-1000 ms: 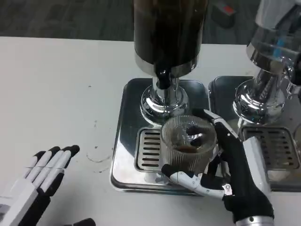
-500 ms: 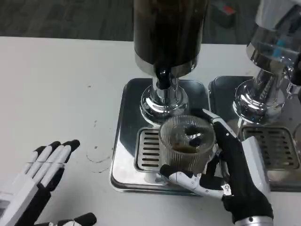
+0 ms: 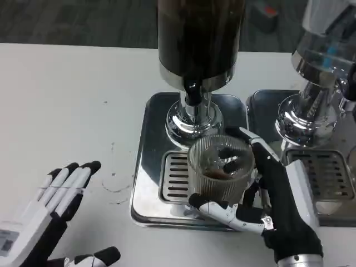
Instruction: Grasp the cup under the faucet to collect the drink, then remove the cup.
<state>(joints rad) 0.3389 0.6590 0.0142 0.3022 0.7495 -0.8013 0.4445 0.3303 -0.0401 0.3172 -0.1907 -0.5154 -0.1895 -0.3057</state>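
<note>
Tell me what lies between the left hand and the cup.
In the head view, bare white table, then the drip tray's rim and slotted grate, lie between the left hand and the cup.

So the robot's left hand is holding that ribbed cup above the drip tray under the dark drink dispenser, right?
Not quite: the head view shows the right hand holding the ribbed cup above the drip tray under the dark dispenser. The left hand holds nothing.

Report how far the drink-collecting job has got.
Done: the right hand grips the ribbed cup, which is held above the drip grate below the faucet. In hand: collecting; a little dark drink sits in the cup. Left: finishing the fill and taking the cup away. The left hand waits open above the table.
</note>
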